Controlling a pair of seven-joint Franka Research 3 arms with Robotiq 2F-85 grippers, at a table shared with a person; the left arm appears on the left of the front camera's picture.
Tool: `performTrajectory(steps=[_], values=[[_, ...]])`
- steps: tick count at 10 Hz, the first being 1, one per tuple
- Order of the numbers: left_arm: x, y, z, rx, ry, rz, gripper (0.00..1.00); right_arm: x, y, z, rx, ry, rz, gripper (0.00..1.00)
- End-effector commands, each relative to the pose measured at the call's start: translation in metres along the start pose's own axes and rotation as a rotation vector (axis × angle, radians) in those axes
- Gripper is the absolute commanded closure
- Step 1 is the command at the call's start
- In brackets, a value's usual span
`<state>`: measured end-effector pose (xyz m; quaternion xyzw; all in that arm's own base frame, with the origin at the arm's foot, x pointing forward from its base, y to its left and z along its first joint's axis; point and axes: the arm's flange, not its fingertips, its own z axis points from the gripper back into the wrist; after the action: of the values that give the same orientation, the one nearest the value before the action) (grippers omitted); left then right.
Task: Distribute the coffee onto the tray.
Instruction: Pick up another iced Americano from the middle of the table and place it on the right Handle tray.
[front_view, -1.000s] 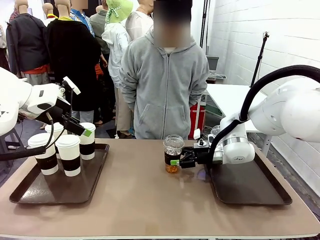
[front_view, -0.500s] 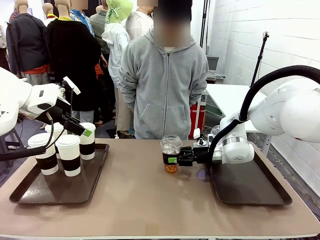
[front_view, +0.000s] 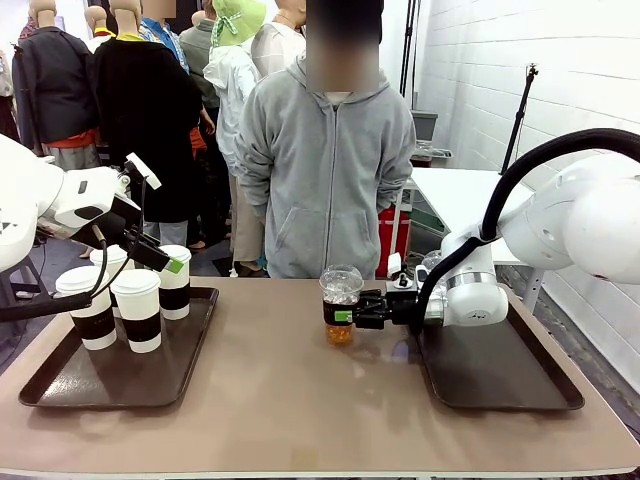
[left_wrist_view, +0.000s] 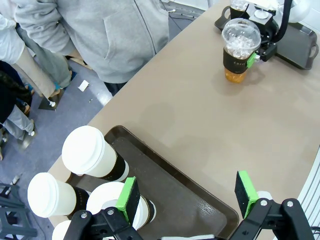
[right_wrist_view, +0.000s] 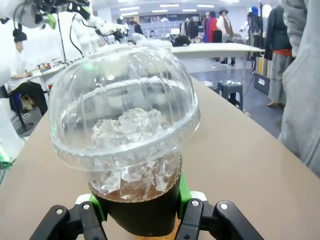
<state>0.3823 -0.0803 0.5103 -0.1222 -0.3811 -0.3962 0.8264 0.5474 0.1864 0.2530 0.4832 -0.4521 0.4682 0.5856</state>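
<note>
The coffee is in two places. Several tall white lidded cups with dark sleeves (front_view: 138, 308) (left_wrist_view: 92, 155) stand on the left brown tray (front_view: 60, 385) (left_wrist_view: 195, 202). My left gripper (front_view: 160, 250) (left_wrist_view: 187, 195) hangs open above them with nothing between its green pads. A clear dome-lidded cup of amber drink with ice (front_view: 340, 300) (left_wrist_view: 240, 50) (right_wrist_view: 125, 135) is near the table's middle. My right gripper (front_view: 345, 316) (right_wrist_view: 137, 220) is shut on its dark sleeve. I cannot tell whether the cup's base touches the table. Another clear cup (left_wrist_view: 239, 6) shows on the right tray.
A brown tray (front_view: 500, 380) (left_wrist_view: 302, 45) lies at the right, under my right arm. A person in a grey hoodie (front_view: 330, 170) stands at the far edge, with neither hand over the table. Bare tabletop (front_view: 290, 400) lies between the two trays.
My right gripper has shut on the clear cup's sleeve and shifted the cup slightly to the left. The left arm and the white cups have stayed still.
</note>
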Motion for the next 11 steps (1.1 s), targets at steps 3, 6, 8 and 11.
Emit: performTrajectory(steps=[3,6,8,11], values=[[-0.001,0.003,-0.002,-0.006,-0.005,-0.003,0.0,0.044,0.041,0.055,0.033,0.016,0.017,0.38],[-0.001,0.003,-0.002,-0.006,-0.005,-0.003,0.0,0.057,0.061,0.11,0.019,0.029,0.058,0.38],[-0.001,0.003,-0.002,-0.006,-0.005,-0.003,0.0,0.057,0.074,0.153,0.008,0.009,0.079,0.38],[-0.001,0.003,-0.002,-0.006,-0.005,-0.003,0.0,0.045,0.081,0.2,0.018,0.051,0.132,0.38]])
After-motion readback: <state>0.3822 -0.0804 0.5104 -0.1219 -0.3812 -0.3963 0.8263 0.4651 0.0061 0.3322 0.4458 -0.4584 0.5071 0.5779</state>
